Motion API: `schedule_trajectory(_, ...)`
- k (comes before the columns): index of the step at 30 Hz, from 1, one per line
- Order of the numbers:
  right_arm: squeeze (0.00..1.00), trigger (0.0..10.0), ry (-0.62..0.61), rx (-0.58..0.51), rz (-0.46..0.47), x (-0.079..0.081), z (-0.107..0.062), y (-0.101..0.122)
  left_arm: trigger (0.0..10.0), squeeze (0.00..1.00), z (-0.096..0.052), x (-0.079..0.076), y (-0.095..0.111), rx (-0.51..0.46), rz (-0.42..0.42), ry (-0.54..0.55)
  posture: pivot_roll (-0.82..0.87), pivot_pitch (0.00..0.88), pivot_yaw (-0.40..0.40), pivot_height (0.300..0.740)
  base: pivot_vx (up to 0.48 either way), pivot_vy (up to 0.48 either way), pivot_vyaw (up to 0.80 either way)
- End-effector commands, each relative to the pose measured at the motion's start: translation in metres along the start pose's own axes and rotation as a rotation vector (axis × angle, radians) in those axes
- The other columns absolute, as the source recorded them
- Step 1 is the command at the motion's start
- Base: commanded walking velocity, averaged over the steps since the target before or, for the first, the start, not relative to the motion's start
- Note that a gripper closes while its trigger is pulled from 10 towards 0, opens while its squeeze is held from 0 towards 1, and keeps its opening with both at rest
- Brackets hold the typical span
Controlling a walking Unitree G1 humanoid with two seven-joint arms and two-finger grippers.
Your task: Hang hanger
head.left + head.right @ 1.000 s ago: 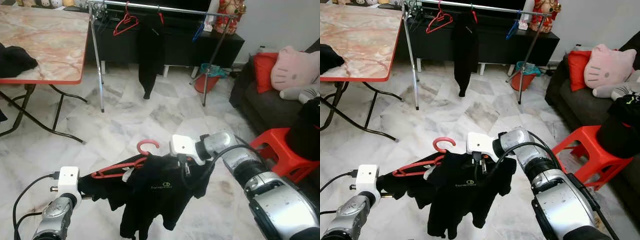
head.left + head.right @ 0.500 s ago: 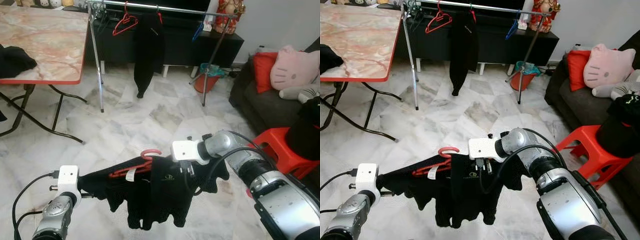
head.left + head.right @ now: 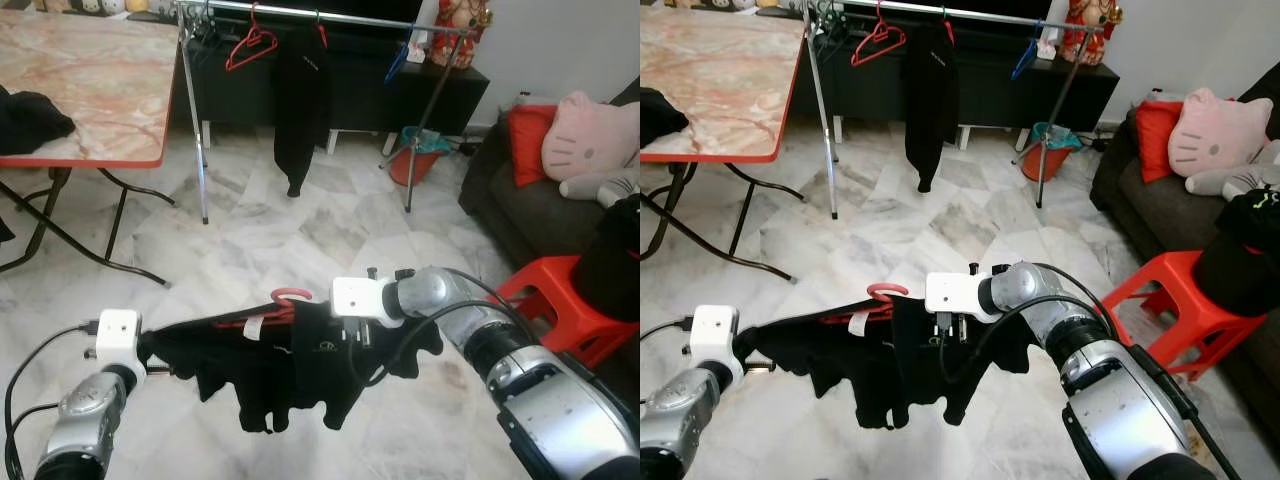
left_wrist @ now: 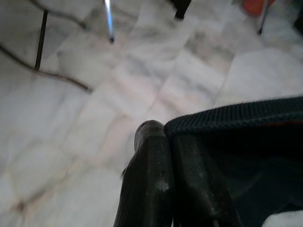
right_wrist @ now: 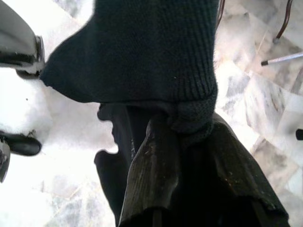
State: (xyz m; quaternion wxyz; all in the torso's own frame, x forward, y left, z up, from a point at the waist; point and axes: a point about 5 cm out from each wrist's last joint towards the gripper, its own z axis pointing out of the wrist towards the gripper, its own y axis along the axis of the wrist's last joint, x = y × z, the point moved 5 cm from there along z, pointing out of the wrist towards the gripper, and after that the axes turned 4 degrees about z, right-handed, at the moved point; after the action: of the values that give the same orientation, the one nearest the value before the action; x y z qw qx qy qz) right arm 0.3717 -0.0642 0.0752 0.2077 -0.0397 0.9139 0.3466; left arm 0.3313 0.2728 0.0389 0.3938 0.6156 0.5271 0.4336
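Black garment [image 3: 290, 370] on red hanger [image 3: 285, 298] now stretched flatter, higher, both tools — left tool [image 4: 168, 142], right tool [image 5: 182, 127] — still clamped on it.

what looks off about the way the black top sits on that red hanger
The black knit top is bunched and lopsided on the red plastic hanger, which lies nearly flat instead of hanging by its hook. The left gripper and right gripper stretch the fabric between them, hem sagging unevenly toward the marble floor.

Left pincer [image 4: 170, 156] and right pincer [image 5: 189, 142] both clamped; arms outstretched, apart.
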Motion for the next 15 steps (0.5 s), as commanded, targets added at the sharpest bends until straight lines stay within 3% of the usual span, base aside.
schedule_trajectory(1,0.0,0.0,-0.042,0.062,0.021,-0.002,0.0,-0.012,10.0,0.0,-0.002,-0.018,0.025,-0.085,0.024,-0.116,0.12,0.055,-0.199,0.74,0.0,0.0,0.0)
schedule_trajectory(3,0.0,0.0,-0.048,0.073,0.023,-0.002,0.001,-0.013,10.0,0.0,-0.003,-0.021,0.03,-0.102,0.028,-0.135,0.12,0.055,-0.199,0.74,0.0,0.0,0.0)
schedule_trajectory(9,0.0,0.0,-0.138,0.2,0.003,-0.009,0.002,-0.029,10.0,0.0,-0.017,-0.051,0.066,-0.224,0.081,-0.318,0.13,0.056,-0.199,0.74,0.0,0.0,0.0)
schedule_trajectory(15,0.0,0.0,-0.296,0.206,0.089,-0.026,0.0,-0.028,10.0,0.0,-0.036,-0.077,0.08,-0.253,0.098,-0.489,0.14,0.054,-0.196,0.74,0.0,0.0,0.0)
